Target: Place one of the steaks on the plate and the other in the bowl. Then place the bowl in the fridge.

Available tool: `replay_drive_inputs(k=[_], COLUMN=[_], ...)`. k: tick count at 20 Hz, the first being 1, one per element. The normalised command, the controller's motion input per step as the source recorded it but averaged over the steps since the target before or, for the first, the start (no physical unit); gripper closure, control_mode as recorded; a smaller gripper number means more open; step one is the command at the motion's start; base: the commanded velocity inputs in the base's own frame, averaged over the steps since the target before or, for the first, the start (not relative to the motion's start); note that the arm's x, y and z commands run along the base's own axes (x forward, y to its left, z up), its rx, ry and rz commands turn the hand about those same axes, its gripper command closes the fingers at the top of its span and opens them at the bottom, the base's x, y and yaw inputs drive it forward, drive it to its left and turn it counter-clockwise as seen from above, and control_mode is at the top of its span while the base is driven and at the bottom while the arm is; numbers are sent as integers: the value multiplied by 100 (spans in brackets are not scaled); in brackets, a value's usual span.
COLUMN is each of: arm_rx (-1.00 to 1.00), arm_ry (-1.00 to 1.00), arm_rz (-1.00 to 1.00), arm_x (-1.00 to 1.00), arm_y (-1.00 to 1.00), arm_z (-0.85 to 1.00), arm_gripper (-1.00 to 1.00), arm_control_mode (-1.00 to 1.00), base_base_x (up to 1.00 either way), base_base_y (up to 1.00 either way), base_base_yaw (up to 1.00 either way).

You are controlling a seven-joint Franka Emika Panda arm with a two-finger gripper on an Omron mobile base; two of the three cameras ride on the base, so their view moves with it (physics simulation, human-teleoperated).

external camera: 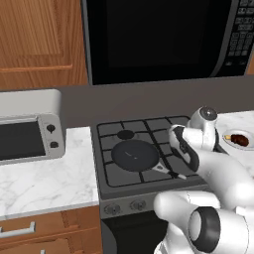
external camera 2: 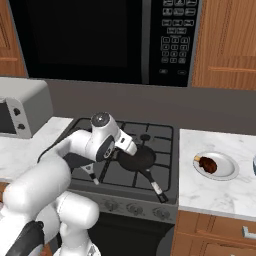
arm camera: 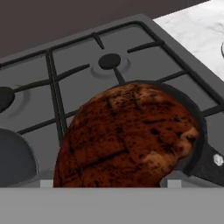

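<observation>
One steak [arm camera: 124, 135], dark brown and seared, sits right in front of the hand camera with my gripper [arm camera: 109, 183] shut on it, just above the black pan [arm camera: 199, 127] on the stove. From the right base view the gripper [external camera 2: 131, 148] hangs over the pan [external camera 2: 137, 159]. The other steak [external camera 2: 207, 163] lies on the white plate [external camera 2: 225, 167] on the marble counter right of the stove, also seen as steak [external camera: 239, 139] on plate [external camera: 233, 144]. A pale blue sliver at the right edge, the bowl [external camera 2: 254, 165], stands beside the plate. The fridge is out of view.
The pan [external camera: 135, 155] holds nothing, and its handle points toward the stove's front. A toaster oven [external camera: 30, 131] stands on the left counter. A black microwave [external camera 2: 100, 35] hangs above the stove [external camera: 149, 129], with wooden cabinets on both sides.
</observation>
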Motion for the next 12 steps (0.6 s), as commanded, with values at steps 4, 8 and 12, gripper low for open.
replay_drive_inputs(k=[4, 8, 12], arm_rx=[0, 0, 0], arm_ry=[1, 0, 0], arm_rz=[0, 0, 0], arm_x=[-41, -55, -55], arm_y=[28, 27, 25], arm_z=[22, 0, 1], arm_gripper=[100, 100, 100], arm_control_mode=[-100, -100, -100], base_base_x=[0, 0, 0], base_base_y=[0, 0, 0], base_base_yaw=[0, 0, 0])
